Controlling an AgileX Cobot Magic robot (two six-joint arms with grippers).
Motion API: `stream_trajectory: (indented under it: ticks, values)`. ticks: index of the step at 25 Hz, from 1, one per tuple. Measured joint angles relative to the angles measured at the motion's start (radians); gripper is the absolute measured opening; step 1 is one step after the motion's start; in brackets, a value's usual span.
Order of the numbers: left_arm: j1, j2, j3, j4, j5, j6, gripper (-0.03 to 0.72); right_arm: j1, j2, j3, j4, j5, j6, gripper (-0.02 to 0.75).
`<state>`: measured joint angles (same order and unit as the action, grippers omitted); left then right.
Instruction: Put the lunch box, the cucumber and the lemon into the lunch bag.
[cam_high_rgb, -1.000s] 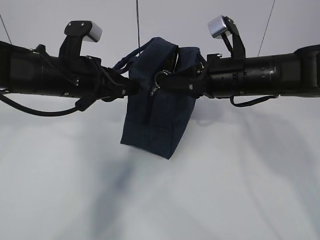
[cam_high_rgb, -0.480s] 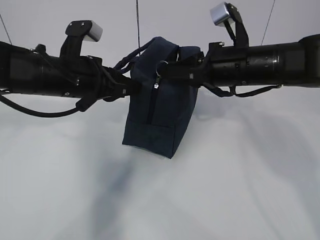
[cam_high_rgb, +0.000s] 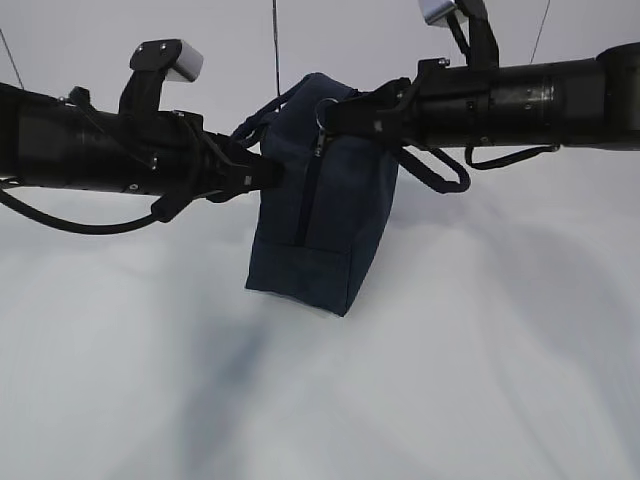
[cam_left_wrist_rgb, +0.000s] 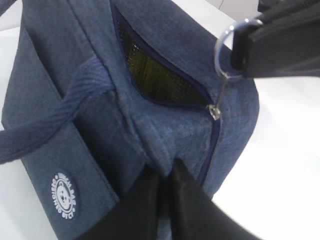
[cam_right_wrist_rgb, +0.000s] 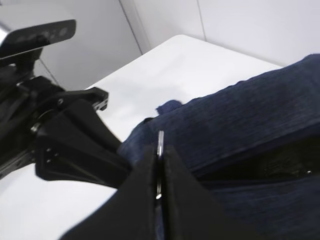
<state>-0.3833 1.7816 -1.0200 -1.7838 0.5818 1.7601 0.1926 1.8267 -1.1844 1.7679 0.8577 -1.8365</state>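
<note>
The navy lunch bag (cam_high_rgb: 320, 215) stands on the white table, seen end-on, with a round white logo (cam_left_wrist_rgb: 65, 195) on its side. My left gripper (cam_high_rgb: 275, 172) is shut, pinching the fabric of the bag's end (cam_left_wrist_rgb: 167, 167). My right gripper (cam_high_rgb: 330, 112) is shut on the metal ring pull (cam_left_wrist_rgb: 225, 52) of the zipper, near the bag's top; the ring also shows in the right wrist view (cam_right_wrist_rgb: 160, 145). The zipper is closed up the end and open along the top, where something yellow-green (cam_left_wrist_rgb: 155, 75) shows inside. The lunch box, cucumber and lemon are not identifiable.
The white table (cam_high_rgb: 480, 380) spreads around the bag. The bag's loop handles (cam_high_rgb: 430, 175) hang near both arms. A white wall stands behind.
My right gripper has risen with the ring pull, moving the slider up the bag's end toward the top. The left gripper has kept its hold on the bag.
</note>
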Motion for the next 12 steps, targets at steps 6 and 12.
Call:
stream_trajectory:
  ticks: [6,12]
  values:
    - [0.000,0.000,0.000,0.000,0.010,-0.002,-0.004,0.000,0.000,-0.028,0.000,-0.079,0.000,0.000]
    - [0.000,0.002,0.000,0.006,0.034,-0.019,-0.004,0.000,0.000,-0.042,0.000,-0.130,0.000,0.000]
